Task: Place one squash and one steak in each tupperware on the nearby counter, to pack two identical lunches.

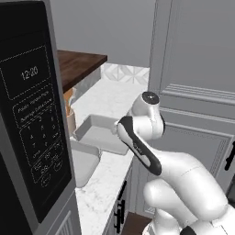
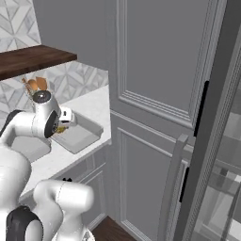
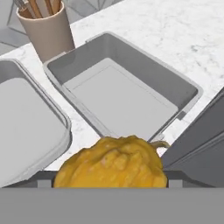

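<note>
A lumpy orange-yellow squash (image 3: pixel 113 164) sits at the bottom of the hand view, with my gripper (image 2: pixel 63 124) shut on it; the squash hides the fingertips. It hangs over the counter's front edge, just short of one empty grey tupperware (image 3: pixel 175 87) (image 1: pixel 98 133) (image 2: pixel 84 134). A second empty tupperware (image 3: pixel 26 127) (image 1: pixel 85 163) (image 2: pixel 28 148) lies beside the first on the white marble counter (image 3: pixel 175 35). A speck of the squash (image 2: pixel 60 128) shows under the hand in the right base view. The steak is out of view.
A beige utensil cup (image 3: pixel 46 30) (image 1: pixel 71 121) stands behind the containers. A dark wooden shelf (image 1: pixel 78 64) (image 2: pixel 33 59) hangs above the counter. A microwave (image 1: pixel 32 114) stands close on the left, and a tall grey cabinet (image 2: pixel 155 94) flanks the counter on the right.
</note>
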